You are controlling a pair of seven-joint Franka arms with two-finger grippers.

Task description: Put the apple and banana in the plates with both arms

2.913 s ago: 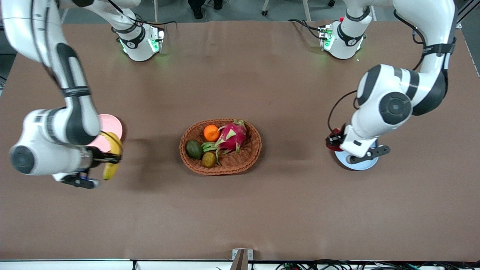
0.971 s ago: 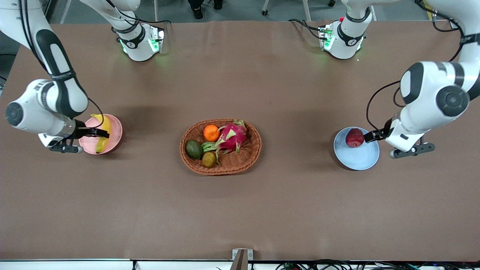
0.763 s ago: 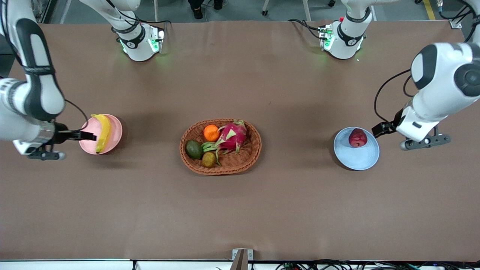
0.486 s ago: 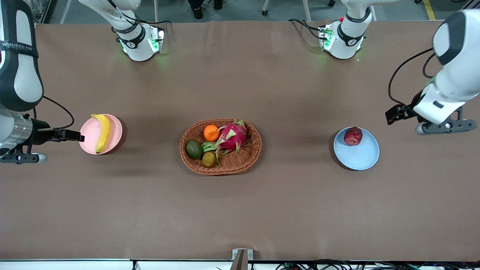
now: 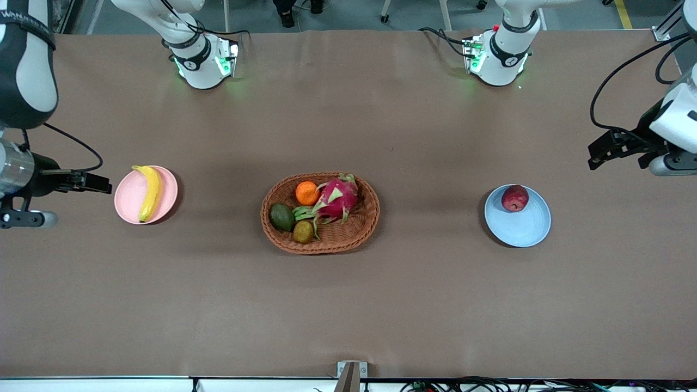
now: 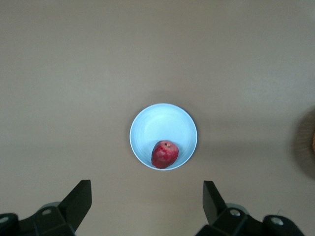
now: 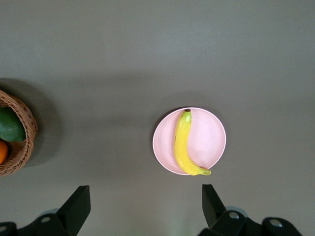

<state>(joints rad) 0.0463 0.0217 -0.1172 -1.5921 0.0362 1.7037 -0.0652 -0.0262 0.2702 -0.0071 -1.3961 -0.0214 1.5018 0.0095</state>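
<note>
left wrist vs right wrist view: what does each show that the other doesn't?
Only the left wrist view: the apple lying in the blue plate, near its rim, and the left hand, open and empty.

Only the right wrist view: the banana lying across the pink plate, the right hand, open and empty, and an avocado and an orange in the basket.

Both: brown table, one fruit resting in a plate, a sliver of wicker basket at the edge.

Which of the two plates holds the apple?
The blue plate, toward the left arm's end of the table; the apple sits near its rim. The pink plate holds the banana instead.
</note>
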